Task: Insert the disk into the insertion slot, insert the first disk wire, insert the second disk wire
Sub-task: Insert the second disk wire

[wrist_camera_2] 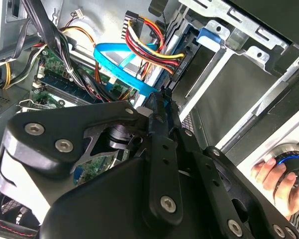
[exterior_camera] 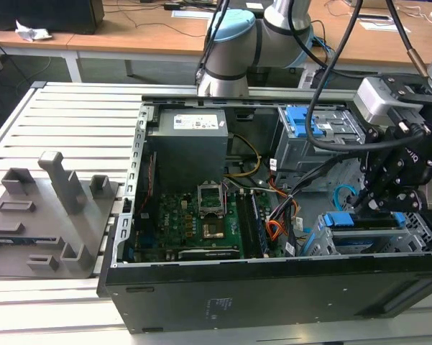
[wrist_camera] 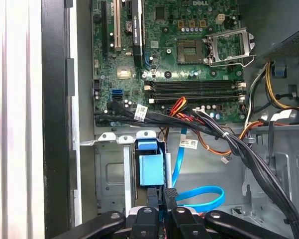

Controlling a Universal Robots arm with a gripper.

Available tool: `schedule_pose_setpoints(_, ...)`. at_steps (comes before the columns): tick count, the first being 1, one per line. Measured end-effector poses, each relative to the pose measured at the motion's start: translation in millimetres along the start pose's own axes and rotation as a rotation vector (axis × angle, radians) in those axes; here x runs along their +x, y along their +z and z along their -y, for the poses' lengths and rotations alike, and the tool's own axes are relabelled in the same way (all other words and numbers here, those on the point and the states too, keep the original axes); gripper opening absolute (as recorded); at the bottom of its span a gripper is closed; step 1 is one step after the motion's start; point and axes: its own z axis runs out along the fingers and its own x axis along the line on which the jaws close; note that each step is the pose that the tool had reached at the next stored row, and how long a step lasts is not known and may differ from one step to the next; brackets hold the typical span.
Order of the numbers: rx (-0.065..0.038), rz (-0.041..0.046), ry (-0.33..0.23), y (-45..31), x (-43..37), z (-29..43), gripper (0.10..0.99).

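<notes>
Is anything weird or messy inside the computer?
Yes. A blue cable loops loose on the floor of the case.

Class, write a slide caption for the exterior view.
Gripper lowered over the blue-framed disk in the open computer case.

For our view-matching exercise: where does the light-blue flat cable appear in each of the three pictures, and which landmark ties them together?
Exterior view: the blue cable curves at the exterior view's right, just above a blue plastic frame.
Second wrist view: it arches beside the red-and-yellow wires.
First wrist view: it loops across the grey case metal.
Shared landmark: the green circuit board.
</notes>
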Motion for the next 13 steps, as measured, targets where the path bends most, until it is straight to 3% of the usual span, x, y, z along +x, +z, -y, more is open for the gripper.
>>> schedule_pose_setpoints(13,0.0,-0.0008,-0.009,4.6,-2.7,7.5,0.161)
